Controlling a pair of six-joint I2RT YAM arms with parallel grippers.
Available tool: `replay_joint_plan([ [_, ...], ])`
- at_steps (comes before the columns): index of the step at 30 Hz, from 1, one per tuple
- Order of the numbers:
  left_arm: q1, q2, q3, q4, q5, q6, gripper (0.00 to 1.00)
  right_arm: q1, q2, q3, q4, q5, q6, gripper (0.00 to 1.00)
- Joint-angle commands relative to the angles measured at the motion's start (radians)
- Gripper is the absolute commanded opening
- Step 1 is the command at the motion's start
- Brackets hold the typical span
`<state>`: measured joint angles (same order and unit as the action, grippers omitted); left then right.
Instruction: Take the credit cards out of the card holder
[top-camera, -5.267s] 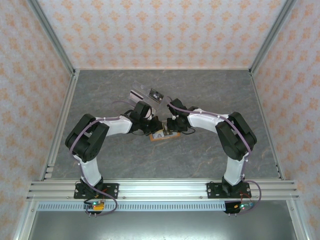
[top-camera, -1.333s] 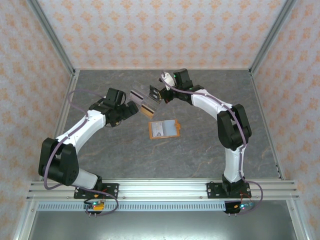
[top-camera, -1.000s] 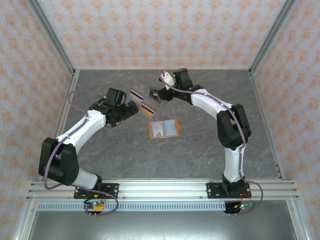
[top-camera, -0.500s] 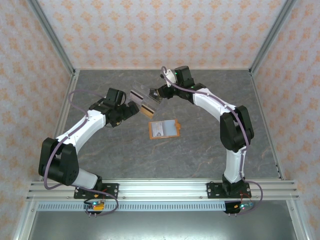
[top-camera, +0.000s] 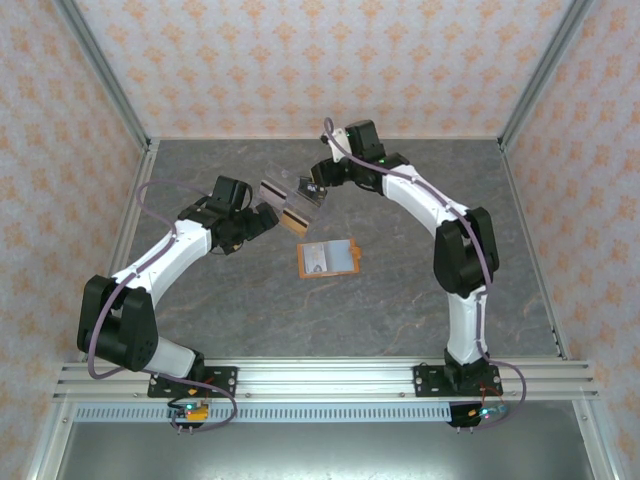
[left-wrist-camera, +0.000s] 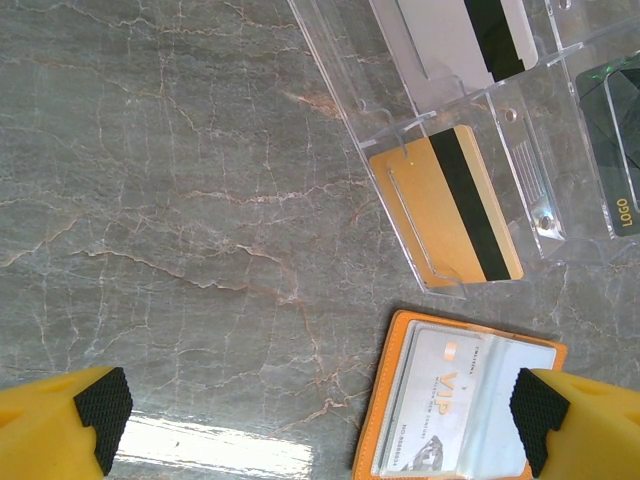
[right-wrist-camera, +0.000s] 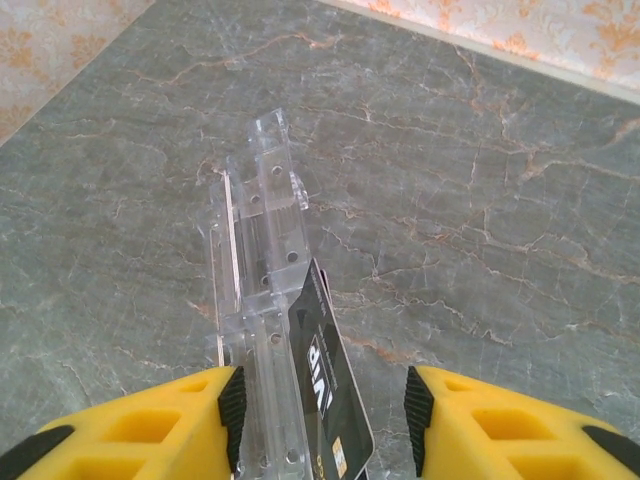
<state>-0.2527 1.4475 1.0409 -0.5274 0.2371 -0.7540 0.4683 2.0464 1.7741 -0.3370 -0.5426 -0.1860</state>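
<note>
One orange card holder (top-camera: 328, 257) lies open on the counter (top-camera: 400, 300), a pale card (left-wrist-camera: 450, 400) in its pocket. Beyond, the left end effector (left-wrist-camera: 315, 410) hovers spread wide by a clear rack (right-wrist-camera: 265, 230); farther, the right end effector (right-wrist-camera: 322, 400), unclenched, straddles a black card (right-wrist-camera: 318, 350) standing there

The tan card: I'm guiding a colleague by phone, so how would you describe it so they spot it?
On the grey marbled table, just beyond the open orange card holder, lies a clear plastic rack. The tan card sits in its slot nearest the holder; unlike the pale grey card and the black card beside it, it is tan.
</note>
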Motion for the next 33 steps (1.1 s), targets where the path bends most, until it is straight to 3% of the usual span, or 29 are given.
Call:
replay_joint_plan([
  [1, 0.012, 0.001, 0.019, 0.001, 0.008, 0.002, 1.00, -0.006, 0.053, 0.053, -0.108, -0.013, 0.039, 0.49],
  [6, 0.012, 0.002, 0.018, -0.001, 0.007, 0.003, 1.00, -0.007, 0.081, 0.084, -0.142, -0.025, 0.033, 0.47],
  [10, 0.012, 0.003, 0.018, 0.000, 0.004, 0.005, 1.00, -0.009, 0.077, 0.074, -0.121, -0.065, 0.008, 0.32],
  [17, 0.013, 0.004, 0.019, -0.010, -0.004, 0.012, 1.00, -0.012, 0.069, 0.064, -0.096, -0.034, -0.033, 0.19],
  [23, 0.012, 0.007, 0.016, -0.007, 0.002, 0.012, 1.00, -0.012, 0.000, -0.054, 0.048, -0.026, -0.045, 0.11],
  [29, 0.012, 0.007, 0.015, -0.005, 0.004, 0.010, 1.00, -0.012, -0.048, -0.169, 0.183, -0.034, -0.043, 0.11],
  [33, 0.012, 0.007, 0.014, -0.005, 0.008, 0.010, 1.00, -0.011, -0.045, -0.175, 0.176, -0.044, -0.050, 0.27],
])
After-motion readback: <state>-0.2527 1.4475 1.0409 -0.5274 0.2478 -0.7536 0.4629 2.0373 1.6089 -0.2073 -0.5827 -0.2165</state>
